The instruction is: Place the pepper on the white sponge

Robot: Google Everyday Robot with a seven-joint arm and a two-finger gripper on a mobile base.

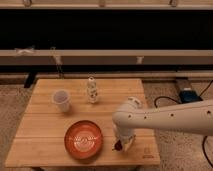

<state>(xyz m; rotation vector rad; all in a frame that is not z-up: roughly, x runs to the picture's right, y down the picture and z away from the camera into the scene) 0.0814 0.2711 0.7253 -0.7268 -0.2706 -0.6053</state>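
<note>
My gripper (pixel 121 141) hangs from the white arm that reaches in from the right. It is low over the front right part of the wooden table (pixel 45 125), just right of the bowl. The pepper (pixel 118 146), small and dark red, shows at the gripper's lower tip, close to the table's front edge. A pale bit right beside it may be the white sponge (pixel 129 144); the gripper and arm cover most of it. I cannot tell whether the pepper rests on it.
An orange-red bowl (pixel 84 139) sits at the front middle. A clear plastic cup (pixel 61 100) stands at the left and a small white bottle (pixel 92 90) at the back middle. On the floor to the right lie a blue box (pixel 189 95) and cables.
</note>
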